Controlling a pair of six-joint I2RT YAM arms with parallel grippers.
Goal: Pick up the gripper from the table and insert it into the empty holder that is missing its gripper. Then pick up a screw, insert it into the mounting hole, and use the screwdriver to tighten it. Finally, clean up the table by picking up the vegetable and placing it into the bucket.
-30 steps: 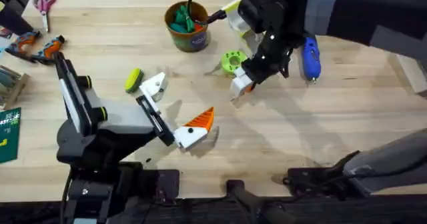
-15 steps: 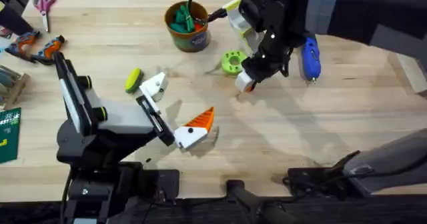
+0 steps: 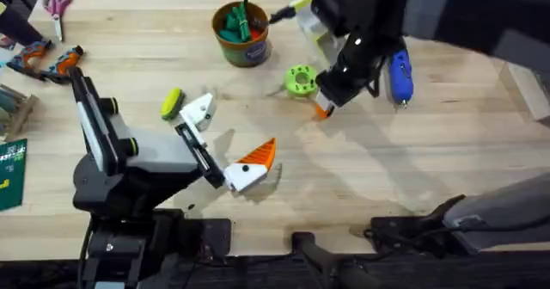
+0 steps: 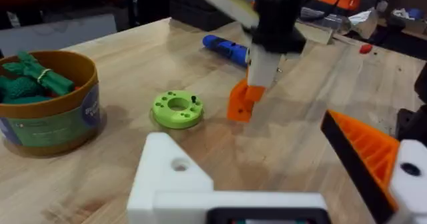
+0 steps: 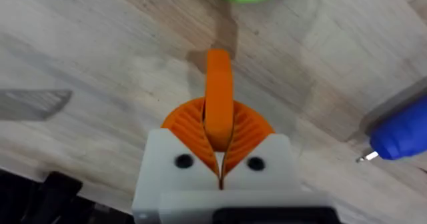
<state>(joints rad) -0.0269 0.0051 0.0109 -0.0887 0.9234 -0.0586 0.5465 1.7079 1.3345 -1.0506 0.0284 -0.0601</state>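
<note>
Since a second ago, our right gripper [image 3: 324, 107] has stayed near the lime-green ring [image 3: 300, 80]; the white of its fingers, plain before, is now mostly under the arm.

Item: right gripper, pads pressed together on the gripper [image 5: 218, 97], the small orange wedge, which stands out past the ribbed pads. From the left wrist view we see the wedge [image 4: 241, 101] hanging low over the wood at three o'clock of the ring.

Item: left gripper [image 3: 225, 143], spread wide, pinching nothing. Its one finger carries an orange tip [image 3: 258, 156]; the other is the bare white holder [image 3: 199, 110].

Item: vegetable [image 3: 172, 101], yellow and green, lying just at nine o'clock of the holder.

Item: bucket [image 3: 241, 33], at twelve o'clock on the table [image 3: 430, 151], teal pieces inside.

Item: screwdriver [image 3: 400, 72], blue, flat on the wood at three o'clock of the right gripper.
</note>
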